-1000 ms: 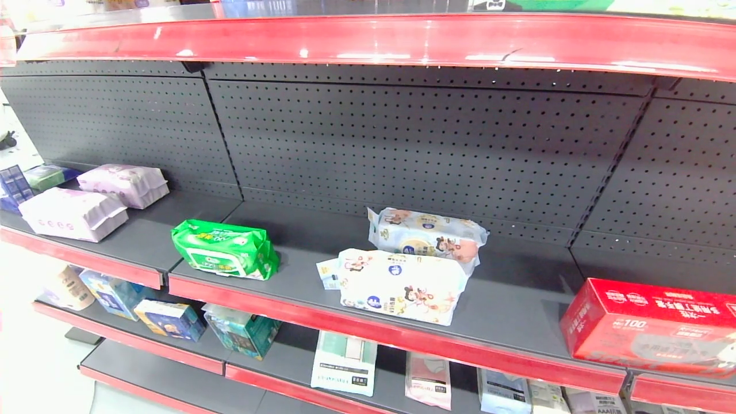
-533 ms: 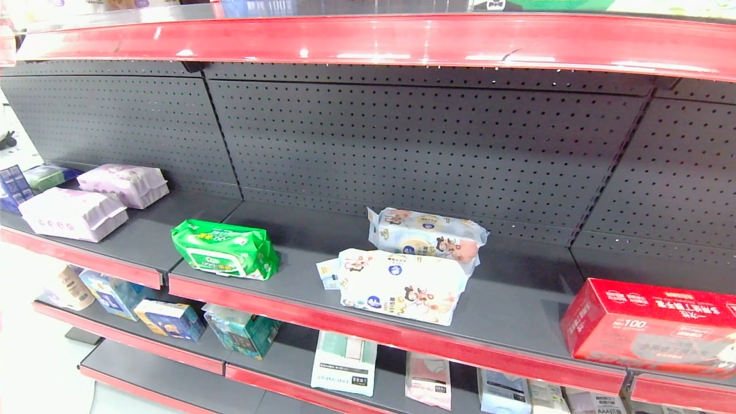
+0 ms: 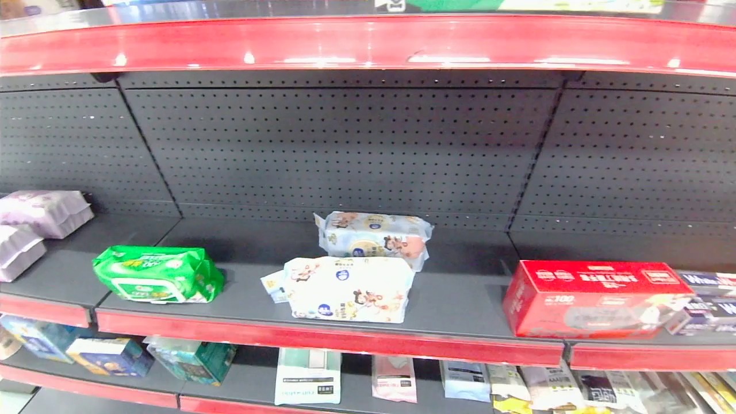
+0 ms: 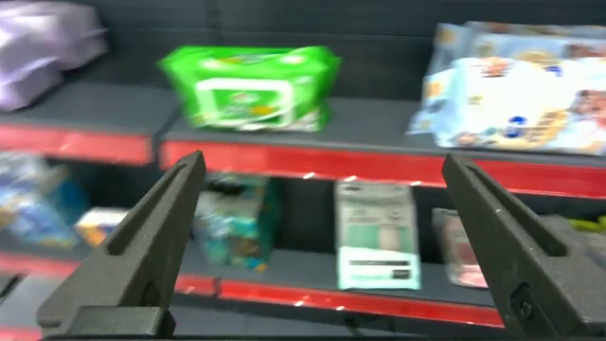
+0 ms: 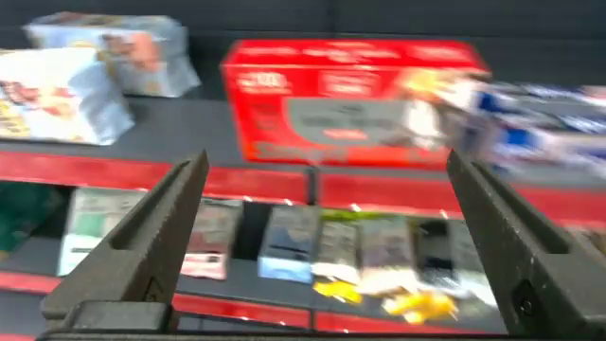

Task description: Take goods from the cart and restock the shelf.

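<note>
1. The head camera is swinging toward the robot's right. The whole picture is sliding left against 0.5 s ago, while the goods are keeping their places on the shelf [image 3: 460,299].
2. The green wipes pack [image 3: 158,274] is lying at the front left of the middle bay. 2 cartoon-print packs, front one [image 3: 348,289] and rear one [image 3: 374,238], are sitting one behind the other near the bay's middle.
3. The red box [image 3: 592,299] is sitting at the bay's right end, and blue-and-purple boxes [image 3: 707,299] are coming into view just beside it.
4. The left gripper [image 4: 324,163] is hanging wide open, holding nothing, before the green wipes pack. The right gripper [image 5: 329,161] is gaping just as wide, holding nothing, before the red box.
</note>
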Controlling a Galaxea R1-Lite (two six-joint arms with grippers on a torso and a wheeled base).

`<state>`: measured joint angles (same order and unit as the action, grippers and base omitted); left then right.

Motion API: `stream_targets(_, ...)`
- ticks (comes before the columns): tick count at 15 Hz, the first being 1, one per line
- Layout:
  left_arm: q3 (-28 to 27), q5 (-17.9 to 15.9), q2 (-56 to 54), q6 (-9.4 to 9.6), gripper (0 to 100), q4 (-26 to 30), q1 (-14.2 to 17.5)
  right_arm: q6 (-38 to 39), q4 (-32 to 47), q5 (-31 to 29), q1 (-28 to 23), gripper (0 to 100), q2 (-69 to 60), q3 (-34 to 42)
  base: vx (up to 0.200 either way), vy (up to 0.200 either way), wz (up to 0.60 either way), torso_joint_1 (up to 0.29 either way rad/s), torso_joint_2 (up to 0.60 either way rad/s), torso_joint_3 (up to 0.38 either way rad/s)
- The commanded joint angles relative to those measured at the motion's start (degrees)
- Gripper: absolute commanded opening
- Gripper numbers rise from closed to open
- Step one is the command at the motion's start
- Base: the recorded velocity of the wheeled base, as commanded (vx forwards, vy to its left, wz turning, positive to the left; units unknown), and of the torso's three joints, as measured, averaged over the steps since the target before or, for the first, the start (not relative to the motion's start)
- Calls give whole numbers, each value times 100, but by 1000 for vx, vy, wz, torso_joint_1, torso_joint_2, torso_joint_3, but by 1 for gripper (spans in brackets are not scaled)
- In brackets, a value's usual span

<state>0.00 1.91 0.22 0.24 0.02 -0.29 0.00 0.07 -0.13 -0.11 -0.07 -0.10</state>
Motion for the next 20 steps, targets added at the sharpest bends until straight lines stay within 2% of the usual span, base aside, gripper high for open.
stream_targets(1,0,2,13,2,100,-2,-6,0,1,5,2,100,7,1,0,0,-600,2,-7,2)
stream_targets(7,0,2,13,2,100,-2,3,0,1,5,2,100,7,1,0,0,-600,6,2,2)
stream_targets(13,-18,-174,303,11,100,6,-76,-18,1,-4,2,100,7,1,0,0,0,0,0,0)
stream_targets(14,-185,-227,444,2,100,50,-147,-18,1,-4,2,100,7,10,0,0,0,0,0,0)
stream_targets(15,-1354,-200,1780,-139,100,112,-199,-9,1,-4,2,100,7,1,0,0,0,0,0,0)
stream_targets(16,-2347,-200,3054,-552,100,103,-190,-18,1,-4,11,100,7,1,0,0,0,0,0,0)
stream_targets(17,-2672,-218,3432,-648,100,147,-190,-18,1,-4,2,100,7,10,0,0,0,0,0,0)
stream_targets(18,-2971,-165,4162,-508,100,165,-173,-18,1,-4,2,100,7,10,0,0,0,0,0,0)
stream_targets(19,-3041,187,5023,-297,100,129,38,-18,1,-4,2,100,7,10,0,0,0,0,0,0)
stream_targets(20,-3067,318,5594,-191,100,112,152,-18,1,-4,2,100,7,1,0,0,0,0,0,0)
